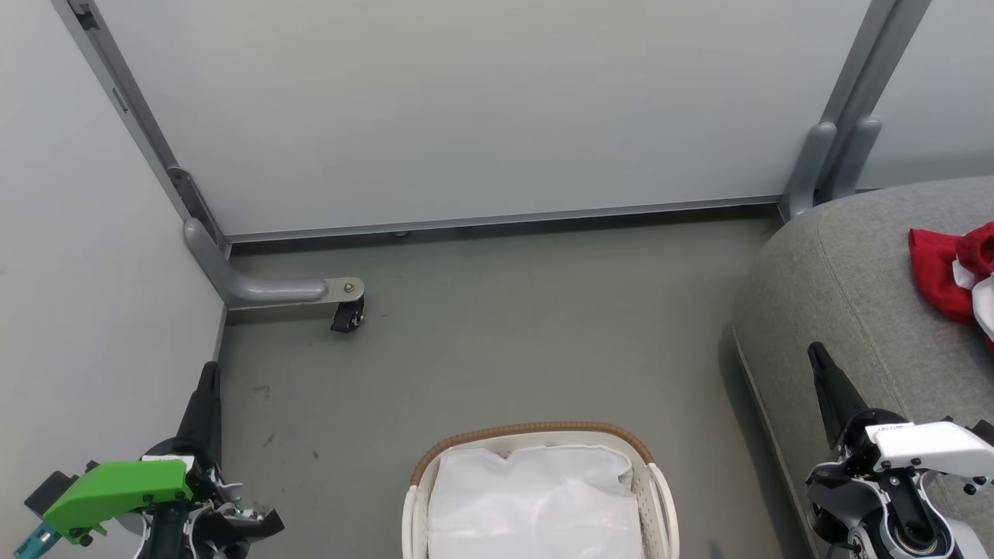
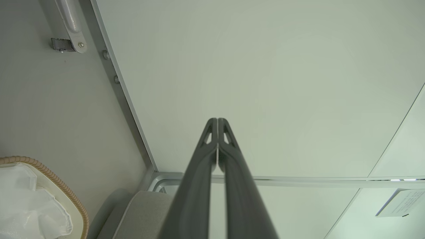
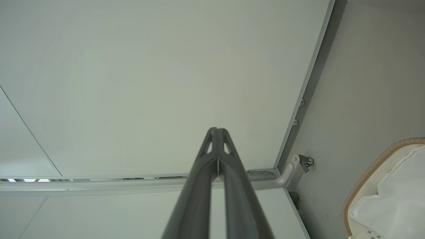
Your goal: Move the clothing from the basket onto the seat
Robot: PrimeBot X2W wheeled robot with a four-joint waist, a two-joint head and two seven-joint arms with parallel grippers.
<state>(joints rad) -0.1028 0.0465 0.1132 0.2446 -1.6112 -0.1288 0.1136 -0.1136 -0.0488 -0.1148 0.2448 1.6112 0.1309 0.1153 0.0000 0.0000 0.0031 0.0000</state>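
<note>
The red clothing (image 1: 951,272) with white trim lies on the grey seat (image 1: 846,272) at the right edge of the head view. The cream basket (image 1: 536,432) with a brown woven rim stands on the floor at bottom centre, and a white plastic liner (image 1: 536,497) lies in it. My left gripper (image 1: 208,371) is shut at the lower left, beside the left wall panel. Over the seat's front edge at the lower right my right gripper (image 1: 814,351) is shut and holds nothing. In the wrist views the left gripper (image 2: 217,120) and the right gripper (image 3: 216,129) point at pale wall panels, fingers pressed together.
Pale partition panels (image 1: 466,116) close off the back and left. A grey metal foot with a black caster (image 1: 345,317) juts onto the floor at the back left corner. Grey floor (image 1: 505,341) lies between the basket, panels and seat.
</note>
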